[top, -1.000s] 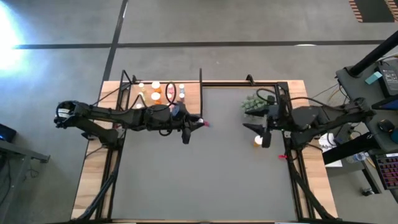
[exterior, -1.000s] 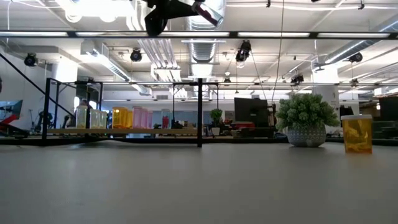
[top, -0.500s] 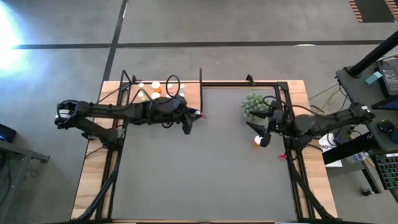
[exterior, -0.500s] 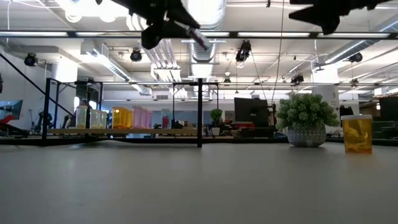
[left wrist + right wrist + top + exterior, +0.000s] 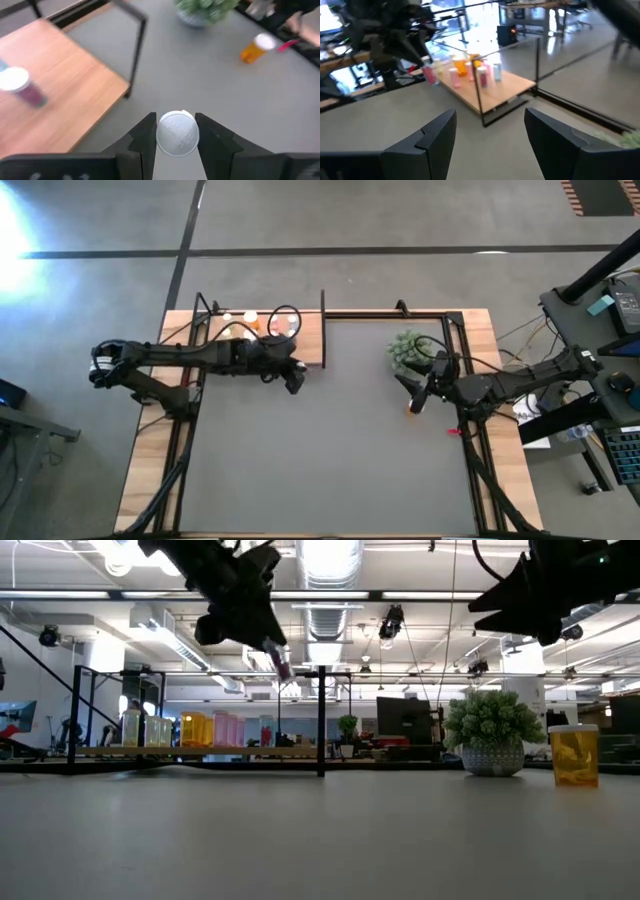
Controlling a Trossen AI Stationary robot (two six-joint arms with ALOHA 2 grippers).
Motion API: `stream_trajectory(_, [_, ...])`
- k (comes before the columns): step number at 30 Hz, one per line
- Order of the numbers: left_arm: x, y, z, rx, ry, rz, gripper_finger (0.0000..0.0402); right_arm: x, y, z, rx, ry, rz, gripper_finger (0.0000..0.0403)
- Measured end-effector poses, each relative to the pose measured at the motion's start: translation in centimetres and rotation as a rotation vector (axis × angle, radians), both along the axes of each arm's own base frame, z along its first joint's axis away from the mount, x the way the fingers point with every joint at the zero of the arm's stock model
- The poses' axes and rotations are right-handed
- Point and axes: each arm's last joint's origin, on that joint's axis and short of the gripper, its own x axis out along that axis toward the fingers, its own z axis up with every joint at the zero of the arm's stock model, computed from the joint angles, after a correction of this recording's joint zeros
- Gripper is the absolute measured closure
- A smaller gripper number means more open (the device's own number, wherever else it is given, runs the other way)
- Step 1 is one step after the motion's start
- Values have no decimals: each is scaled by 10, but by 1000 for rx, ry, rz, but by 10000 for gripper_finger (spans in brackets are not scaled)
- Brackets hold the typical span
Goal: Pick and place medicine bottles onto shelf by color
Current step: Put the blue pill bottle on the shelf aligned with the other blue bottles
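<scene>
You're well into the sort: several medicine bottles (image 5: 195, 729) already stand grouped by colour on the shelf (image 5: 262, 345), at the mat's far left corner. Your left gripper (image 5: 176, 145) is clamped on a pink bottle (image 5: 279, 661) with a white ribbed cap, carried in the air just off the shelf's near edge. One orange bottle (image 5: 575, 754) still waits upright by the mat's right edge, beside the plant (image 5: 492, 732); your right gripper (image 5: 490, 145), fingers apart, seems to hover over it.
</scene>
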Motion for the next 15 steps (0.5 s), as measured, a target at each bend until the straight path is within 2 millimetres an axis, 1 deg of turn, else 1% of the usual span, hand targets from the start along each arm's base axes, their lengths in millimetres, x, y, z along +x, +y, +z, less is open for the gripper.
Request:
stream_trajectory(3, [-4, 6, -4, -3, 49, 21, 299, -1, -1, -2, 19, -10, -39, 177])
stream_trajectory(7, [-5, 17, -12, 35, 132, 9, 299, -1, -1, -2, 13, -5, -42, 177])
stream_trajectory(10, [-3, 27, -17, 73, 186, -15, 299, 0, -1, 0, -47, 24, -28, 177])
stream_trajectory(15, [6, 44, -27, 89, 280, -114, 299, 0, -1, 0, -151, 84, -9, 177])
